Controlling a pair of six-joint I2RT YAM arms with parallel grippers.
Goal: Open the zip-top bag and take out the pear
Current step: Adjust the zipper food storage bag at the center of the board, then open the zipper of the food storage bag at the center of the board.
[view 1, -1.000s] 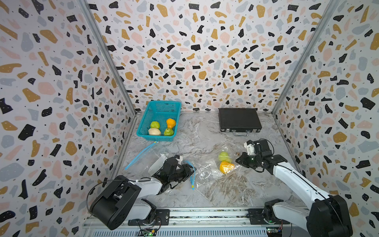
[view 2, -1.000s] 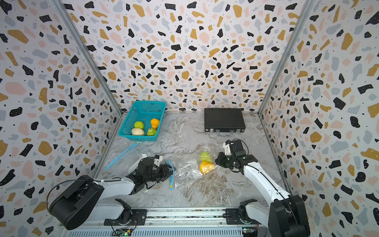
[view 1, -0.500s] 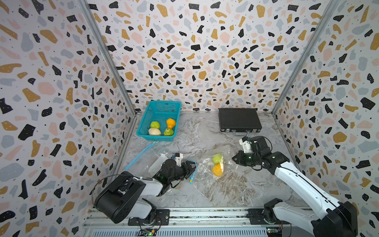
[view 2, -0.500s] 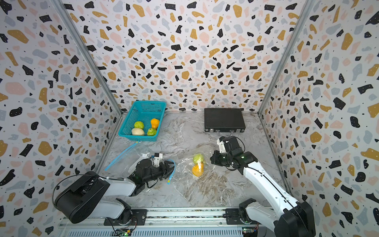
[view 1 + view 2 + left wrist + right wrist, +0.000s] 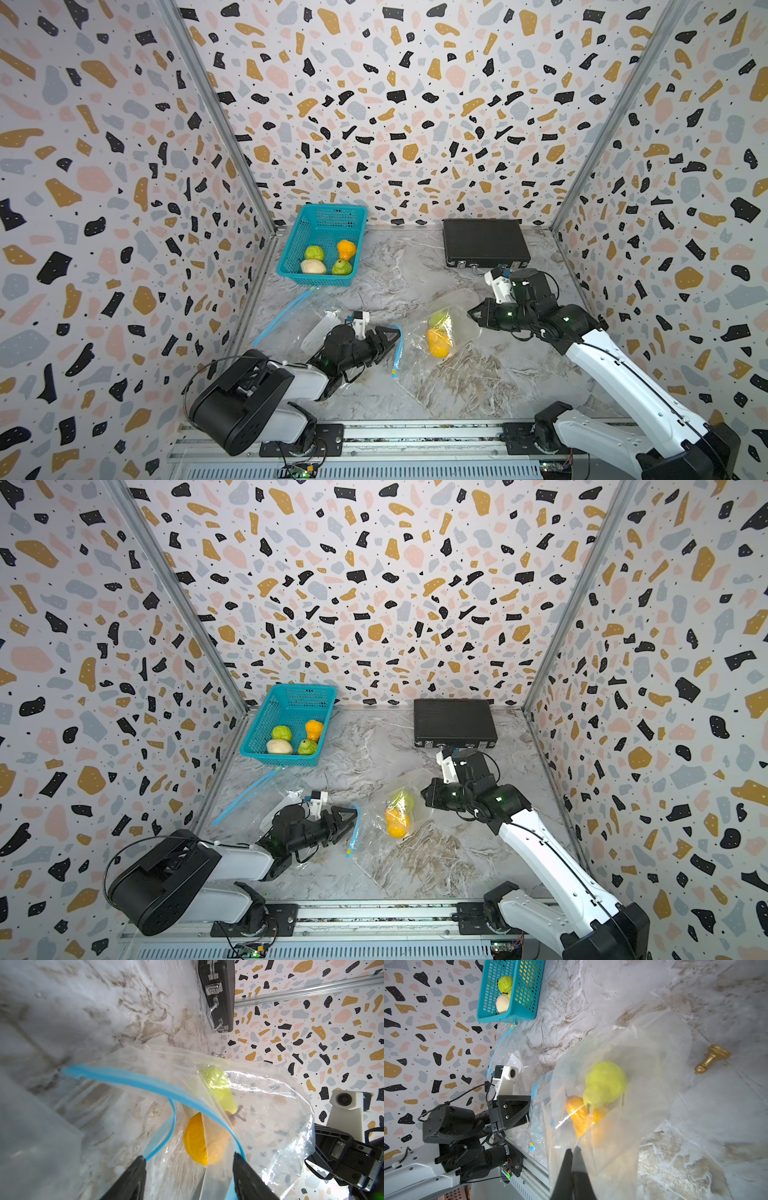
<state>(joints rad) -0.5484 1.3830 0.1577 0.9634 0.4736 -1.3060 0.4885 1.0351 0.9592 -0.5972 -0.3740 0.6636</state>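
The clear zip-top bag lies mid-table with its blue zip strip parted. Inside it are the green pear and an orange-yellow fruit touching it. My left gripper is open at the bag's mouth, one blue zip strip by each fingertip. My right gripper is shut on the bag's film at the end away from the mouth, holding it raised.
A teal basket with several fruits stands at the back left. A black case lies at the back right. Another clear bag lies under my left arm. A gold chess pawn lies beside the bag. Patterned walls enclose three sides.
The right gripper has pulled the bag and its fruit leftward toward the left gripper. The left gripper has risen slightly at the zip and its jaws have spread wider.
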